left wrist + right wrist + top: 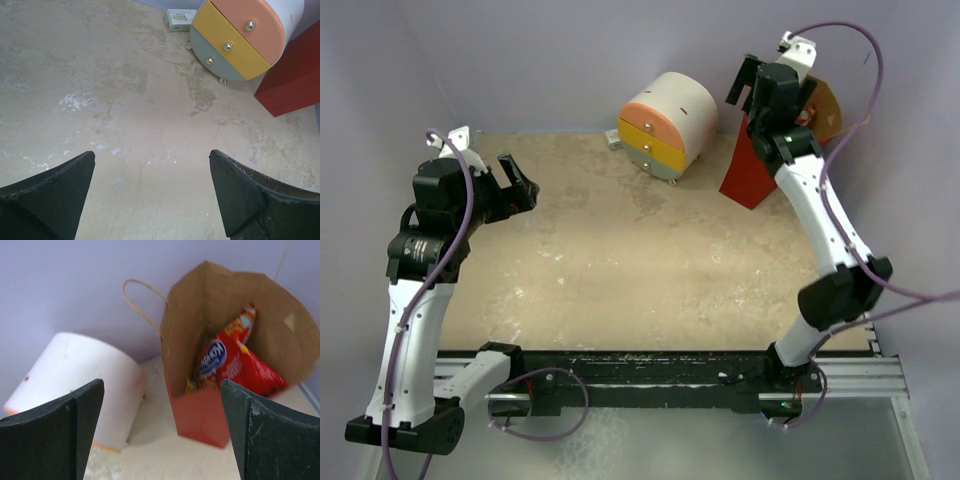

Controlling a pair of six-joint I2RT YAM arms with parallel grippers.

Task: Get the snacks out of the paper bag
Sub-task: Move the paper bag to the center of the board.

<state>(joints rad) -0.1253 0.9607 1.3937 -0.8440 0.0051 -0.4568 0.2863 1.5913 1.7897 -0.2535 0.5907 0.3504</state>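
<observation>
Upright at far-right corner of the tabletop point(620, 270), mouth up: paper bag point(200, 420) — red crisp packet point(227, 365) on end inside, leaning. Poised near its mouth, right claw point(161, 385) spread, empty — left claw point(152, 155) released too.

Paper bag point(745, 180): from above, your right arm point(817, 215) covers its mouth; the left wrist view cuts it off at the right edge.
Bag's bottom: hidden from you in every view.
Red crisp packet point(232, 365): lower end sunk behind the bag's front wall; logo lettering blurred.
Yellow packet point(189, 386): only a sliver shows, too little for you to identify.
Round cabinet point(670, 120): blurred in your right wrist view, drawer fronts out of sight there.
Small box point(180, 19): print too small to read.
</observation>
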